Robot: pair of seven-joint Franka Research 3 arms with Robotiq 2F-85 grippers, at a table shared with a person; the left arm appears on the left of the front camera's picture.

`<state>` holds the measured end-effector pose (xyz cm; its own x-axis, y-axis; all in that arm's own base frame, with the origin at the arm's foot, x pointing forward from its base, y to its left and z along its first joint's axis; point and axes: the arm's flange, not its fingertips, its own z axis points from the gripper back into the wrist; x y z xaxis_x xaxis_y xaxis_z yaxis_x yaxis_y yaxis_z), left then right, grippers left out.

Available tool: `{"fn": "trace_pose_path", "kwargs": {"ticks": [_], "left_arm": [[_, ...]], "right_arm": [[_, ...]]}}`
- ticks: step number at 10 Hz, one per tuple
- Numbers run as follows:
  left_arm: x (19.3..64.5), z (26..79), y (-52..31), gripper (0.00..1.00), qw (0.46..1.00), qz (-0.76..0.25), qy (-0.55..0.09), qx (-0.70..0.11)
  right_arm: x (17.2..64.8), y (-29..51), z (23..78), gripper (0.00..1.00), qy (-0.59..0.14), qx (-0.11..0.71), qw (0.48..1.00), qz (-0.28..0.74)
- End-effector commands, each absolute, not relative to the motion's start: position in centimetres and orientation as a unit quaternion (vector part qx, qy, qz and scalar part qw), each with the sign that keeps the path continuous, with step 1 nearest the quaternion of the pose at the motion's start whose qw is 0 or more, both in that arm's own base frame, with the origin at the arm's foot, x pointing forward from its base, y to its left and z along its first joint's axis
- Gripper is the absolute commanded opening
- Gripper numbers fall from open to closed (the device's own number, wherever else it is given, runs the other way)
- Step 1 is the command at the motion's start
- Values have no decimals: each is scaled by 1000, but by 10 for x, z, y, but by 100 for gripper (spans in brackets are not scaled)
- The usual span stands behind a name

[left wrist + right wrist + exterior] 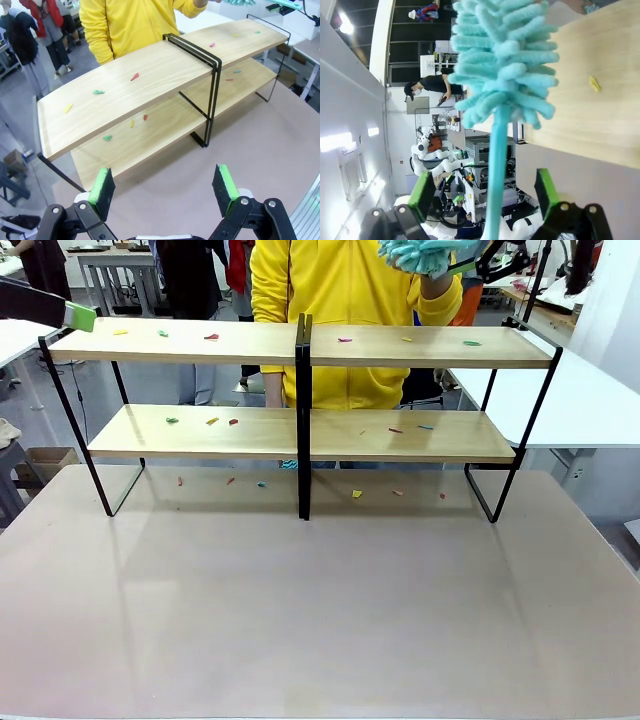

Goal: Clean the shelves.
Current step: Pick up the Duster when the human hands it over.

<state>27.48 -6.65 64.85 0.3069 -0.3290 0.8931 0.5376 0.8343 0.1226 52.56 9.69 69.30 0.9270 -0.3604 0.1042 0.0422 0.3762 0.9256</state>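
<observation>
Standing on the far part of the grey-brown counter [320,620], toward 12 o'clock, the shelves [420,346] are spanning most of its width, with two light wooden boards on each side of a central black upright. Small coloured scraps [212,337] are lying scattered over all four boards and on the counter beneath. A person [340,280] in a yellow top is standing just behind the rack at 12 o'clock, with one sleeve [447,302] raised toward 1 o'clock. There a fluffy teal duster [425,254] is hanging above the upper right board. In the right wrist view the right hand [482,190] is holding its green pads [423,189] spread wide. The duster's teal handle is running up between them without touching either pad, and its head is pointing toward 12 o'clock against the edge of a wooden board. The left hand [162,180] is hovering off the rack's left end, at about 10 o'clock in the front view and level with the upper left board. Its pads are also standing well apart, above the counter, and its wrist view is looking along both tiers from that end.
</observation>
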Motion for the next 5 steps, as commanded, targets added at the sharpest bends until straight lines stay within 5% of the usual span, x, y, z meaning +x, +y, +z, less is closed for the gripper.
{"fn": "trace_pose_path", "kwargs": {"ticks": [1,4,5], "left_arm": [[275,648,-67,100,801,-267,-526,-104],[275,648,-67,100,801,-267,-526,-104],[275,648,-67,100,801,-267,-526,-104]], "right_arm": [[525,94,697,72,-144,556,808,-128],[524,96,695,0,-133,551,814,-124],[525,96,694,0,-131,551,814,-125]]}}
